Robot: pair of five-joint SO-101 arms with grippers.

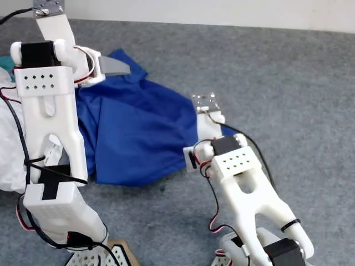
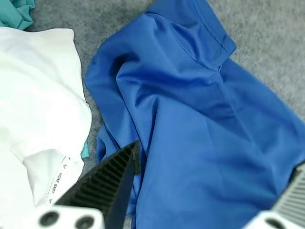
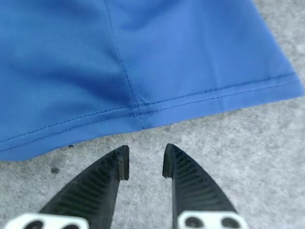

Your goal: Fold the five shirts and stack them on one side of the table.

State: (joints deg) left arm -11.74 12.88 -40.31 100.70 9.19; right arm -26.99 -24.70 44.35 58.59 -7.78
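A blue shirt (image 1: 138, 133) lies spread and wrinkled on the grey carpeted table (image 1: 288, 83). My left gripper (image 1: 111, 67) hovers above its upper part, near the collar end. In the left wrist view the left gripper (image 2: 219, 155) is open wide over the blue shirt (image 2: 200, 119), holding nothing. My right gripper (image 1: 193, 159) is low at the shirt's right edge. In the right wrist view the right gripper (image 3: 145, 160) is narrowly open over bare carpet, just short of the stitched hem of the blue shirt (image 3: 143, 52).
A white shirt (image 1: 8, 144) lies crumpled at the left edge, with a teal garment (image 1: 5, 61) behind it. The left wrist view shows the white shirt (image 2: 38, 105) and the teal garment (image 2: 16, 12) beside the blue one. Open carpet spreads to the right.
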